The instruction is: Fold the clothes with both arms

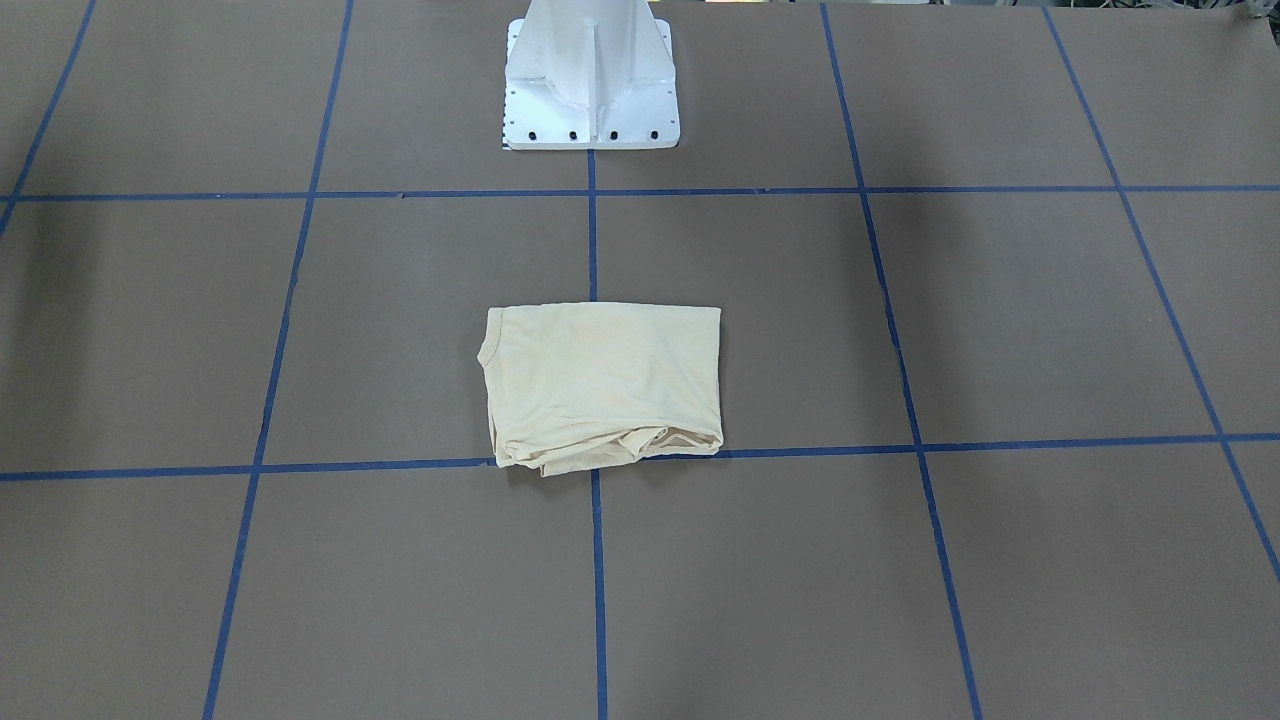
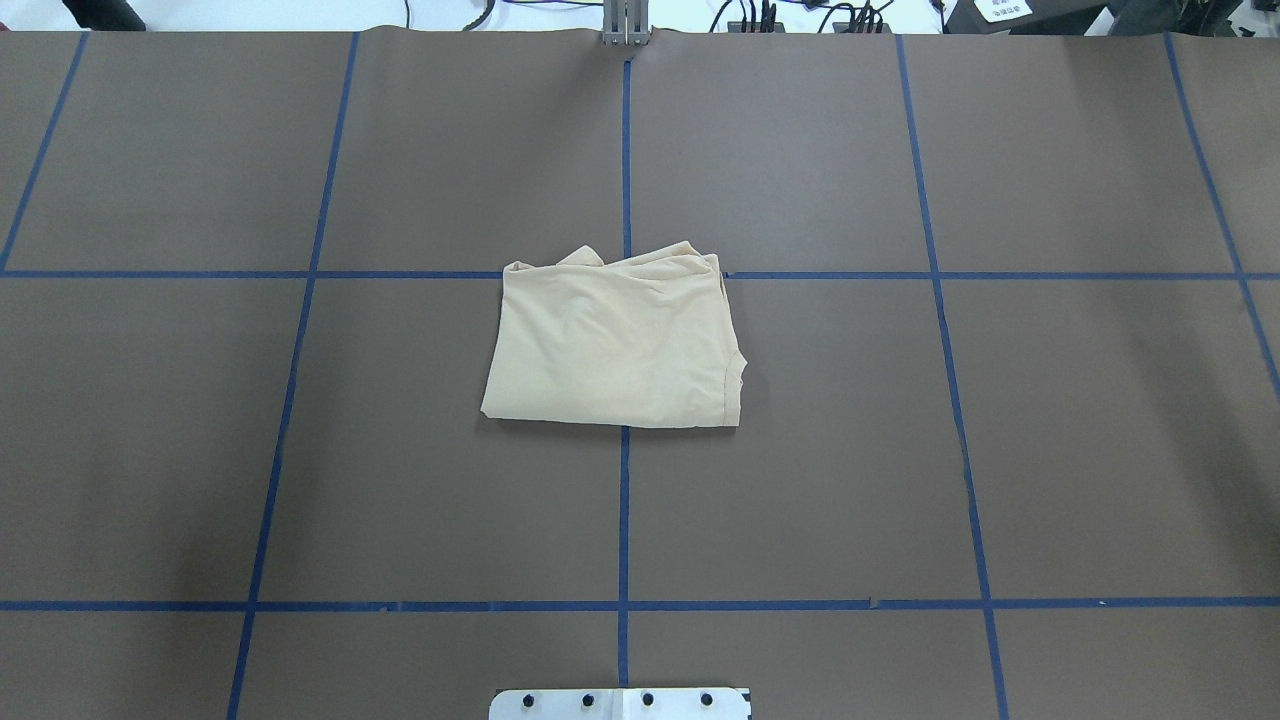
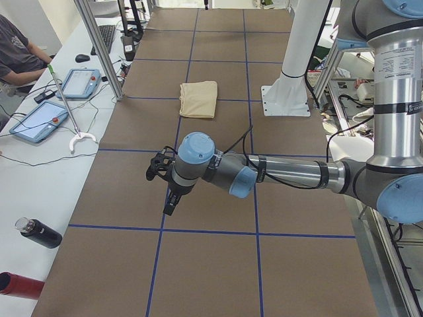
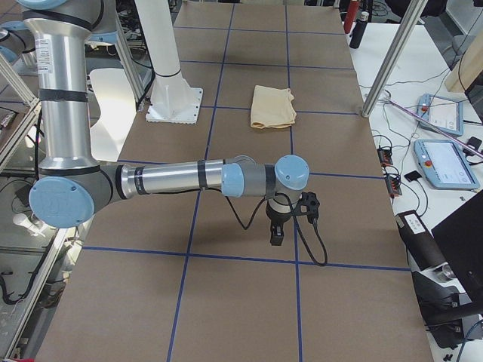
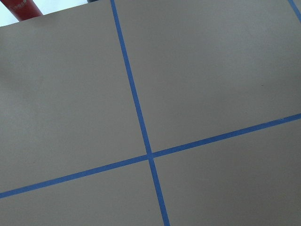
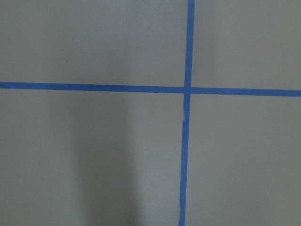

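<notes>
The clothes, one pale cream-yellow shirt (image 1: 605, 385), lie folded into a compact rectangle at the table's centre (image 2: 615, 345), with rumpled edges on the side away from the robot. No print shows. The shirt also appears far off in both side views (image 3: 199, 99) (image 4: 272, 106). My left gripper (image 3: 170, 201) hangs above bare table near the left end, well away from the shirt. My right gripper (image 4: 277, 232) hangs likewise near the right end. Both appear only in the side views, so I cannot tell whether they are open or shut. The wrist views show brown table and blue tape, and the left one also a red bottle beyond the table edge.
The white pedestal base (image 1: 590, 80) stands at the robot's side of the table. Blue tape lines (image 2: 624, 500) grid the brown surface. A side bench holds tablets (image 3: 38, 121) and bottles (image 3: 38, 233), with a seated person (image 3: 13, 56) beside it. A metal post (image 4: 389, 64) stands at the table's edge.
</notes>
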You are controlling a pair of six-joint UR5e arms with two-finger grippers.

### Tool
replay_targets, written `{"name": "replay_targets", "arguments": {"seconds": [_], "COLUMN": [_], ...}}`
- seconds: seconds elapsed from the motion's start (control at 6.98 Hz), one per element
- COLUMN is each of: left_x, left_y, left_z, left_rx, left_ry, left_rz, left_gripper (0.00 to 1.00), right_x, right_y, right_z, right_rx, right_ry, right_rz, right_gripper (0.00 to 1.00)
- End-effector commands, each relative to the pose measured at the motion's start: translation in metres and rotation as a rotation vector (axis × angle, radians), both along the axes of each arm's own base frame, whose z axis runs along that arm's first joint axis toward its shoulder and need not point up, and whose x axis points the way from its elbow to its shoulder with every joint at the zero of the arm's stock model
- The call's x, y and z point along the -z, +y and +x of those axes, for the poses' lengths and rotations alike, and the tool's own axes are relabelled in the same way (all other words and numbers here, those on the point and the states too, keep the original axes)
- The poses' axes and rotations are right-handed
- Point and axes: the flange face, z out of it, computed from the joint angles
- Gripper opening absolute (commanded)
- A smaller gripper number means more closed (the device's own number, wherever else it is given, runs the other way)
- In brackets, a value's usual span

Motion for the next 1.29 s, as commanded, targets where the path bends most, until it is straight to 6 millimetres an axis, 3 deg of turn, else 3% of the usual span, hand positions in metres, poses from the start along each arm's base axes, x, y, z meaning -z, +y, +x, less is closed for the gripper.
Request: {"name": "replay_targets", "arguments": {"seconds": [0.0, 1.15], "left_x": [-0.001, 0.007], "left_y": [0.002, 0.001], "left_z": [0.0, 0.0], "left_rx": [0.001, -0.002], "left_ry": [0.001, 0.003], "left_rz": [0.002, 0.019], "left_gripper": [1.0, 1.0], "right_x": [-0.007, 0.004], "right_y": [0.007, 0.0], "right_z": [0.0, 0.0], "right_rx": [-0.002, -0.002], "right_ry": [-0.002, -0.006], "right_rz": [-0.016, 0.008], "right_gripper": [1.0, 1.0]}}
